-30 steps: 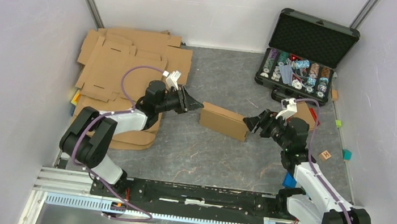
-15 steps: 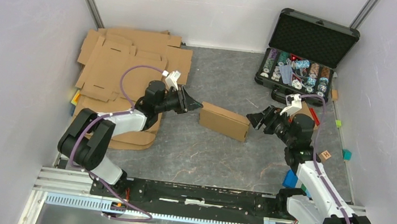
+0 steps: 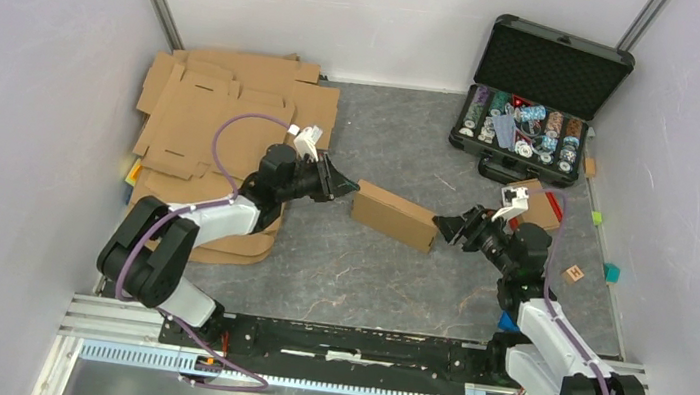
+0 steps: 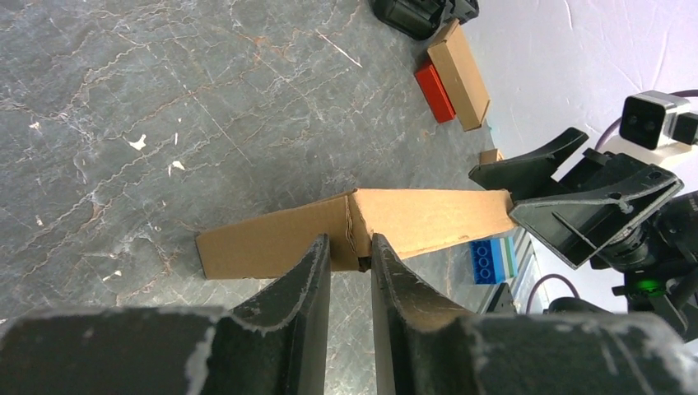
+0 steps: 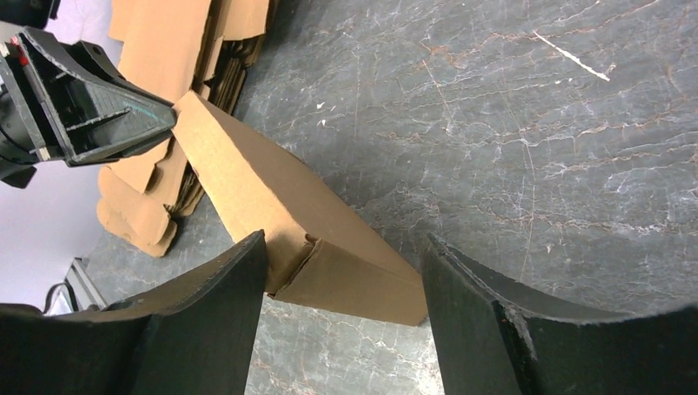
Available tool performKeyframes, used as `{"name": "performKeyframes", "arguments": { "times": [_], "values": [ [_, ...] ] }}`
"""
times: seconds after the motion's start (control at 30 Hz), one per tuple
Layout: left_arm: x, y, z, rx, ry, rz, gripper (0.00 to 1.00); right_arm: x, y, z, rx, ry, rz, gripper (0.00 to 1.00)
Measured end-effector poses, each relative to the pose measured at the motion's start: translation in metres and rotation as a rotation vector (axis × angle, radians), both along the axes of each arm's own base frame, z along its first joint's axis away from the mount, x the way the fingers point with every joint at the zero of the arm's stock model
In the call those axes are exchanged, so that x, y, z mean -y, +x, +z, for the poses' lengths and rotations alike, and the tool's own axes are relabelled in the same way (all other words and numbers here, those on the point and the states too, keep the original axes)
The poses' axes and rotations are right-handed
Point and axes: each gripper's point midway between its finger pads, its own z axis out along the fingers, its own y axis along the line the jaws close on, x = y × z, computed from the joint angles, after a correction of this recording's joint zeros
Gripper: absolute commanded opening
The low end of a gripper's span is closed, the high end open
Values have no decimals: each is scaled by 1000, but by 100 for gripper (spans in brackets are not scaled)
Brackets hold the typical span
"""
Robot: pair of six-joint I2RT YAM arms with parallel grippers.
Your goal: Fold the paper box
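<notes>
Back at the box after drawing off, the right gripper [image 3: 446,227] spreads its jaws wide astride the right end of the paper box [image 3: 394,215], at the middle of the table [image 3: 357,269]. The left gripper [image 3: 345,186] pinches the box's left end. The fold looks almost finished, and the next move is probably to press the right end flap home.

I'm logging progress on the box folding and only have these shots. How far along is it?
Mostly done: the paper box already forms a shallow rectangular shape with its walls up. In hand: the left gripper pinches one end, while the right gripper straddles the other end with jaws open. Left: a seam at that right end appears to gape slightly, so it probably needs a final press or tuck there.
</notes>
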Motion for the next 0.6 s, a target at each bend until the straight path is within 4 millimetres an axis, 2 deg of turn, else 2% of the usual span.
{"name": "performKeyframes", "arguments": {
  "times": [0.23,0.33,0.4,0.5,0.6],
  "values": [
    [1,0,1,21,26,11,27,2,0,12,20,-74,32,76],
    [3,-2,2,29,39,9,27,6,5,31,70,-116,21,74],
    [4,-1,2,37,50,10,27,9,8,41,106,-135,7,68],
    [5,-1,2,39,55,10,27,12,6,35,105,-157,-3,57],
    [5,-1,2,42,60,9,27,14,-2,8,46,-164,-1,56]
  ]
}}
